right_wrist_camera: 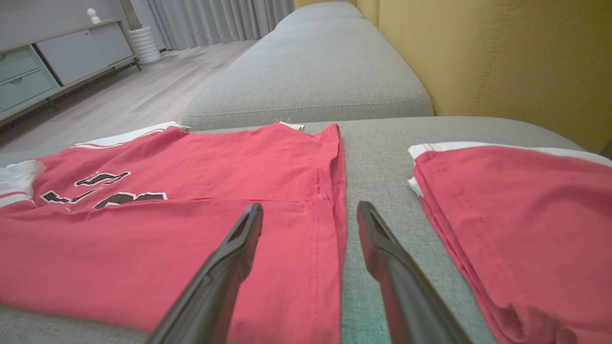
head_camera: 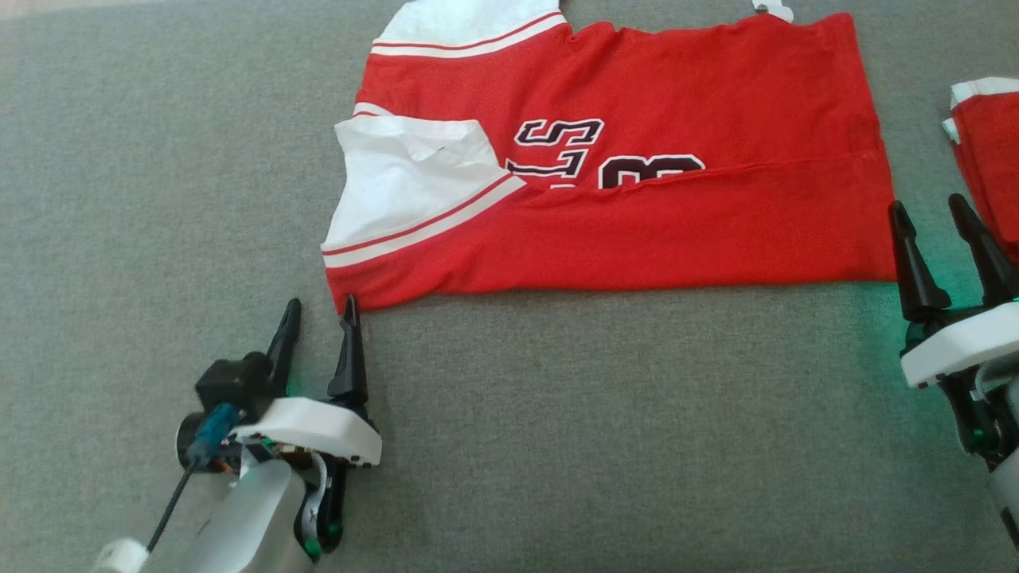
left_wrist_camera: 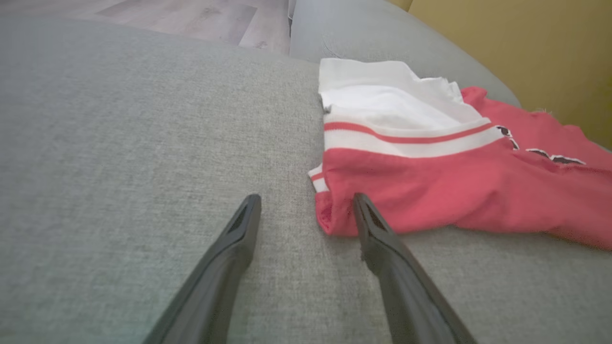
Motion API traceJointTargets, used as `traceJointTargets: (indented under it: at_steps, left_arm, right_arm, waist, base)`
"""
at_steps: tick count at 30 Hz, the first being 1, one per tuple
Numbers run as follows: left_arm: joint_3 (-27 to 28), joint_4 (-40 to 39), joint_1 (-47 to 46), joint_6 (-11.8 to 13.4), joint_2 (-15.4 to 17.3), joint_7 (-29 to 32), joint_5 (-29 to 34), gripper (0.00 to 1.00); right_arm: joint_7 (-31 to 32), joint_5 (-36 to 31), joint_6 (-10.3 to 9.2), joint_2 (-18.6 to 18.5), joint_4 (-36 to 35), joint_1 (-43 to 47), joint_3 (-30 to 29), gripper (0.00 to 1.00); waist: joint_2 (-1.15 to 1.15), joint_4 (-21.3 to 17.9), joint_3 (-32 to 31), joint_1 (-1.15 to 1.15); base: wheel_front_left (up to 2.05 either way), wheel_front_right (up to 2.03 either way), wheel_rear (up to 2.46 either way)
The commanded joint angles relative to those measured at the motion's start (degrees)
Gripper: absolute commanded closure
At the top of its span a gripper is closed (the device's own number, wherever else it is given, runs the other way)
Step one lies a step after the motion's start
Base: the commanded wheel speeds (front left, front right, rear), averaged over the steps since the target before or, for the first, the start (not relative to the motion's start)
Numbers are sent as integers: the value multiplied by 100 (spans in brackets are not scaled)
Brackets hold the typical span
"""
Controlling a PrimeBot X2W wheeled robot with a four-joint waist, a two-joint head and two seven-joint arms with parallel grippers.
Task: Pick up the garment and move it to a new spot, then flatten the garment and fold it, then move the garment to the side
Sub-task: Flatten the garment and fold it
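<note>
In the head view, a red garment (head_camera: 637,239) with white striped sleeves and dark lettering is spread flat on a grey woven sofa cushion (head_camera: 557,438), with its near edge folded over the print. The left gripper (head_camera: 322,302) is seen at the garment's lower left corner. Its jaws are spread apart with nothing between them, and one fingertip is just at the hem. The right gripper (head_camera: 927,202) is placed beside the garment's right edge, likewise spread and empty. A second red fabric piece (head_camera: 991,159) with white edging is seen at the far right.

In the left wrist view, the left gripper (left_wrist_camera: 306,197) is shown wide apart over the sofa cushion (left_wrist_camera: 119,143). One finger overlaps the corner of the red garment (left_wrist_camera: 454,191), and whether it touches cannot be told.

In the right wrist view, the right gripper (right_wrist_camera: 310,205) is held wide, straddling the side hem of the red garment (right_wrist_camera: 191,248), with nothing gripped. The second red fabric piece (right_wrist_camera: 516,215) is laid apart to the right, before a yellow padded backrest (right_wrist_camera: 502,57).
</note>
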Motion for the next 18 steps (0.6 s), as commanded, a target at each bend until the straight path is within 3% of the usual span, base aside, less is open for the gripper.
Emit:
traceJointTargets:
  at_steps: [1,2,3,4,5,6,10,18]
  left_arm:
    - [111,-10,-225,-25,85,-14,92,0]
    - [63,106,-273,-40,80,19,123,0]
    - [30,214,-321,-36,78,40,154,12]
    - [6,315,-369,-18,81,44,189,51]
    - [-6,404,-413,-2,79,43,211,81]
    - [-17,482,-451,-3,72,41,223,100]
    - [-59,671,-536,-116,66,27,229,100]
    - [-39,471,-540,-184,83,-23,361,100]
  right_arm:
    - [-68,-55,-5,-87,-147,88,25,0]
    - [-68,-63,-5,-85,-143,86,26,0]
    - [-68,-71,-5,-82,-137,80,27,0]
    - [-68,-83,-5,-79,-130,73,29,0]
    - [-68,-98,-5,-77,-120,66,36,0]
    - [-68,-108,-5,-71,-107,65,54,0]
    - [5,7,-5,18,158,53,207,0]
    - [777,147,-5,256,1014,-263,318,0]
  waist:
    - [0,-24,5,1]
    - [0,-36,7,1]
    - [0,-48,8,1]
    - [0,-59,9,1]
    - [0,-67,9,1]
    - [0,-72,5,1]
    - [0,-60,-24,1]
    - [0,81,-83,1]
  base:
    - [0,0,0]
    - [0,0,0]
    - [0,0,0]
    - [0,0,0]
    - [0,0,0]
    - [0,0,0]
    - [0,0,0]
    - [0,0,0]
